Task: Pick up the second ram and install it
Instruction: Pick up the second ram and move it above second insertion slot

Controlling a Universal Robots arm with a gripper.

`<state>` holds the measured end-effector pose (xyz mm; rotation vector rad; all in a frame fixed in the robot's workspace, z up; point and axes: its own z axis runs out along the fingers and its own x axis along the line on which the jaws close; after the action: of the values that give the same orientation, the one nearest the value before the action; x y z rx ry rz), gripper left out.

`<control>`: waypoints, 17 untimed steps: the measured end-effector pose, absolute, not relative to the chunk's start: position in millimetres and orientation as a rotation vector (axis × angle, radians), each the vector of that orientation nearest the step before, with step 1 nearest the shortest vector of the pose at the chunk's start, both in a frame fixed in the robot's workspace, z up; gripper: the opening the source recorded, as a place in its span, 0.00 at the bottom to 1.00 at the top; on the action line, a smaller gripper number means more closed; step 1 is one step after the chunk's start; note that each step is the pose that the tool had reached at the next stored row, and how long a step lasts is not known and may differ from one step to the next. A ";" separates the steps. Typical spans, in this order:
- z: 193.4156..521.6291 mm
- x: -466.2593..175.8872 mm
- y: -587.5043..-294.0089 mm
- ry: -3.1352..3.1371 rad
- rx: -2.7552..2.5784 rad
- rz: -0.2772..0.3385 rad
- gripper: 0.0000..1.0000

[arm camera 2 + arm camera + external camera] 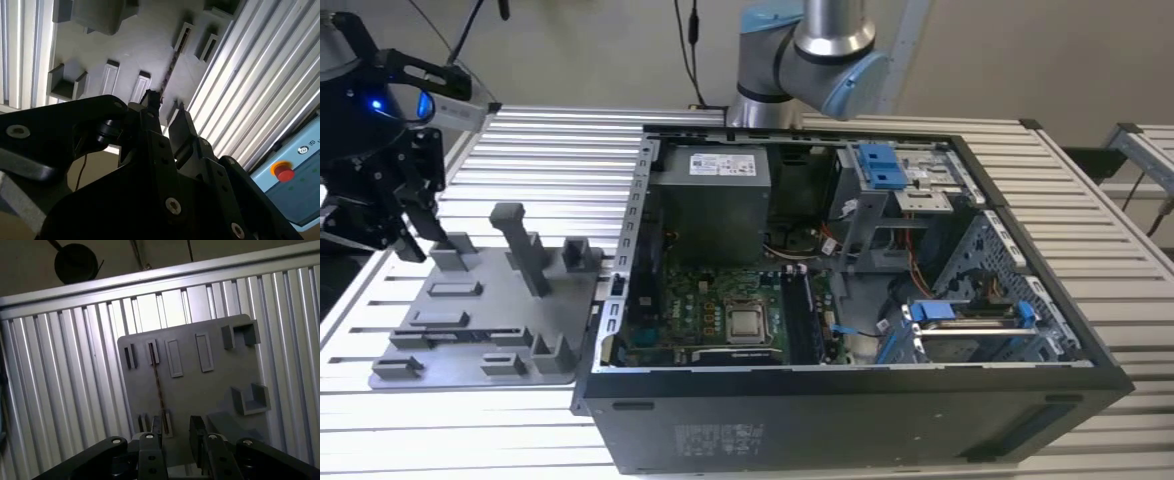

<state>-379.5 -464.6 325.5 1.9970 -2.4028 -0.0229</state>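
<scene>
The ram (158,387) is dark, its tray (212,382) grey, the hand (176,427) black, the ribbed table (60,390) silver.

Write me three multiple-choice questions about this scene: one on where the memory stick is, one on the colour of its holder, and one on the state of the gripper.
1. Where is the second ram?
A. lying flat on the table
B. standing on edge in the holder tray
C. seated in the motherboard

2. What colour is the holder tray?
A. grey
B. blue
C. red

3. How is the gripper?
A. shut on the second ram
B. shut on nothing
C. open, above the holder tray

Answers:
1 B: the first wrist view shows it as a thin dark line running between the tray's slots.
2 A: it is grey in the exterior view and in both wrist views.
3 C: a gap shows between its fingers, and nothing sits in that gap.
</scene>
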 end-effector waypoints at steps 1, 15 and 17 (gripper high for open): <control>325.5 -379.5 -464.6 -2.402 1.998 -0.023 0.36; 315.4 -379.8 -464.6 -2.363 2.046 -0.020 0.36; 314.3 -379.8 -464.6 -2.356 2.054 -0.020 0.36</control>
<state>-379.8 -464.6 314.3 2.0544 -2.3562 -0.0197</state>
